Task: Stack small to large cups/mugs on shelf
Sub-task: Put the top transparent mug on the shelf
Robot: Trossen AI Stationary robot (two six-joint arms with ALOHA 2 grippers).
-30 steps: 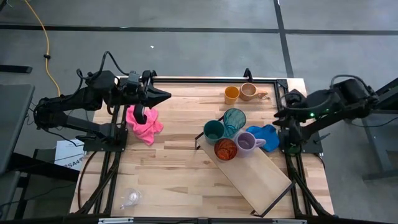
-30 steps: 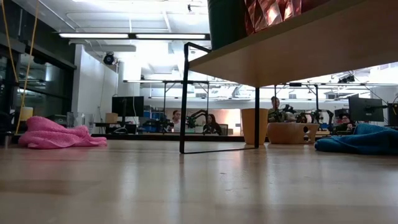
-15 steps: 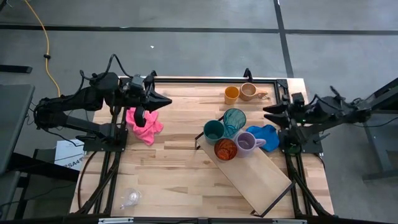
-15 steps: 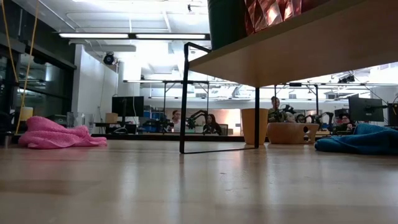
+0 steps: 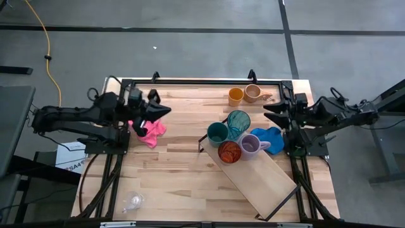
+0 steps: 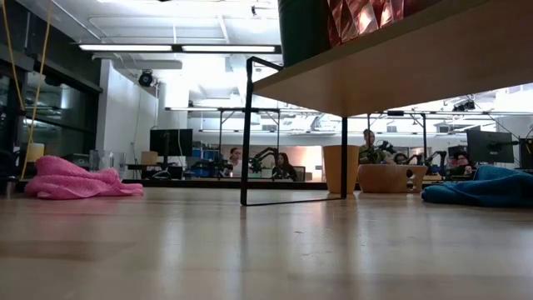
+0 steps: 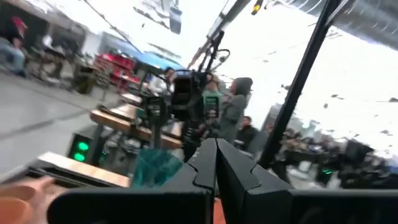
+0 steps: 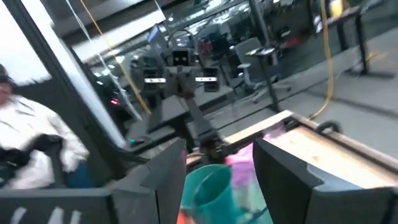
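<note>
Shelf (image 5: 262, 180) of pale wood; round glossy cups (image 5: 229, 151) crowd one end.

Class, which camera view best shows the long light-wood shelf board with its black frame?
The high view: the whole light-wood shelf board lies angled, cups crowding one end. The low view shows only its underside and black legs. Neither wrist view shows it clearly.

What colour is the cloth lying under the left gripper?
Pink; the cloth shows best in the high view, beneath the left gripper.
</note>
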